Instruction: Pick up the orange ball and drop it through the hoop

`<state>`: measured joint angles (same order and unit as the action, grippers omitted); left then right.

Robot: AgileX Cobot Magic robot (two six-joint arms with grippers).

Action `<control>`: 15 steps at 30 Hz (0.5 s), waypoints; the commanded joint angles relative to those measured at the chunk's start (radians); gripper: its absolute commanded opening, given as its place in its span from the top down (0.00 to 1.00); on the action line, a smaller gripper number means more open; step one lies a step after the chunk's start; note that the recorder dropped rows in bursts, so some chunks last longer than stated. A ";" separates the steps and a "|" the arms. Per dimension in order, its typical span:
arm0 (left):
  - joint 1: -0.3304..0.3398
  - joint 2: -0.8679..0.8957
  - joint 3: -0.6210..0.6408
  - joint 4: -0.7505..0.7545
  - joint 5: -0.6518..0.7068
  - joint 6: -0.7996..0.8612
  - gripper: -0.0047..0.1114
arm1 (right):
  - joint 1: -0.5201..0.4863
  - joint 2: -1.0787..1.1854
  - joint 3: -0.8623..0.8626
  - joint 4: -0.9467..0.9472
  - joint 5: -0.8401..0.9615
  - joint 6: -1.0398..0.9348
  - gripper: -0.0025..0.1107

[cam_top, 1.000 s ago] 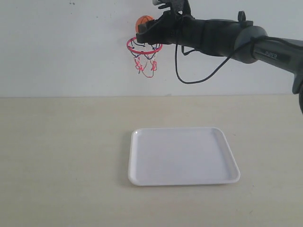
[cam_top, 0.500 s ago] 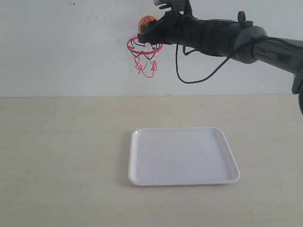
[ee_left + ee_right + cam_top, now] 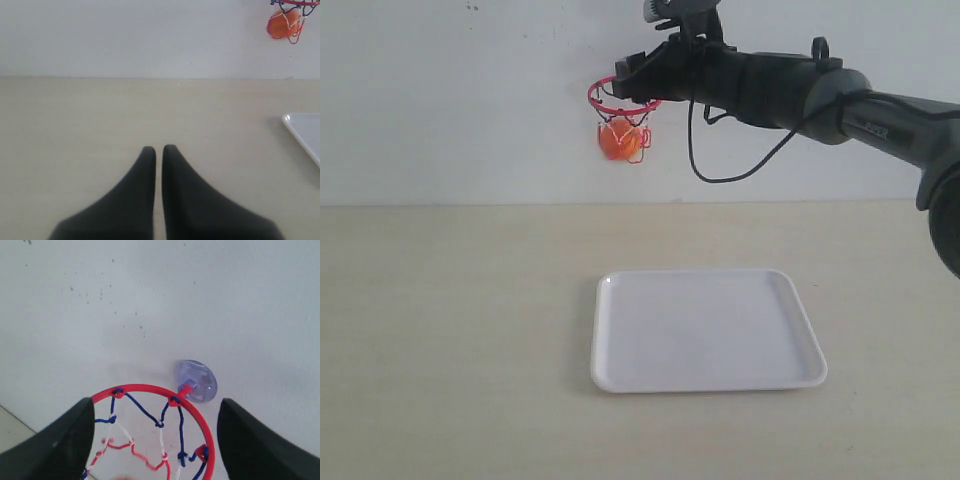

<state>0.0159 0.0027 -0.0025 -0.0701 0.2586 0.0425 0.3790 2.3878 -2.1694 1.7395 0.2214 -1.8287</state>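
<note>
Exterior view is showing the ball (image 3: pixel 620 140), likely light and rubbery, best pinched across its middle, hanging in the hoop (image 3: pixel 591 96) net over the table's far edge; my right gripper (image 3: pixel 628 75) is gaping above, my left gripper (image 3: pixel 158 152) pressing together.

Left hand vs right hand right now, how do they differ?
The left hand has its fingers shut together; the right hand is open wide. The left hand is lower, well above the table; the right hand is up by the wall, just above the hoop. Shared: both hold nothing; the ball is in the net.
</note>
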 commanded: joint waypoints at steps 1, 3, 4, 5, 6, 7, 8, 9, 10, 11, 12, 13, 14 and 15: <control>0.003 -0.003 0.003 -0.009 -0.004 0.004 0.92 | 0.000 -0.007 -0.006 0.005 0.007 0.026 0.39; 0.003 -0.003 0.003 -0.009 -0.004 0.004 0.92 | 0.000 -0.018 -0.006 0.005 -0.008 0.084 0.40; 0.003 -0.003 0.003 -0.009 -0.004 0.004 0.92 | 0.000 -0.033 -0.006 0.005 -0.019 0.106 0.40; 0.003 -0.003 0.003 -0.009 -0.004 0.004 0.92 | 0.000 -0.044 -0.006 0.005 -0.038 0.120 0.42; 0.003 -0.003 0.003 -0.009 -0.004 0.004 0.92 | 0.000 -0.060 -0.006 0.005 -0.074 0.122 0.47; 0.003 -0.003 0.003 -0.009 -0.004 0.004 0.92 | 0.000 -0.077 -0.006 0.005 -0.119 0.122 0.54; 0.003 -0.003 0.003 -0.009 -0.004 0.004 0.92 | 0.000 -0.090 -0.006 0.005 -0.159 0.127 0.60; 0.003 -0.003 0.003 -0.009 -0.004 0.004 0.92 | 0.000 -0.105 -0.006 0.005 -0.221 0.140 0.70; 0.003 -0.003 0.003 -0.009 -0.004 0.004 0.92 | 0.000 -0.118 -0.006 0.005 -0.276 0.154 0.80; 0.003 -0.003 0.003 -0.009 -0.004 0.004 0.92 | 0.000 -0.127 -0.006 0.005 -0.325 0.156 0.91; 0.003 -0.003 0.003 -0.009 -0.004 0.004 0.92 | 0.000 -0.136 -0.006 0.005 -0.388 0.158 0.98; 0.003 -0.003 0.003 -0.009 -0.004 0.004 0.92 | 0.000 -0.141 -0.006 0.005 -0.459 0.154 0.98; 0.003 -0.003 0.003 -0.009 -0.004 0.004 0.92 | 0.000 -0.143 -0.001 0.005 -0.530 0.145 0.98; 0.003 -0.003 0.003 -0.009 -0.004 0.004 0.92 | 0.002 -0.146 0.012 0.005 -0.593 0.119 0.98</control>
<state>0.0159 0.0027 -0.0025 -0.0701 0.2586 0.0425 0.3790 2.2595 -2.1717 1.7375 -0.1898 -1.6806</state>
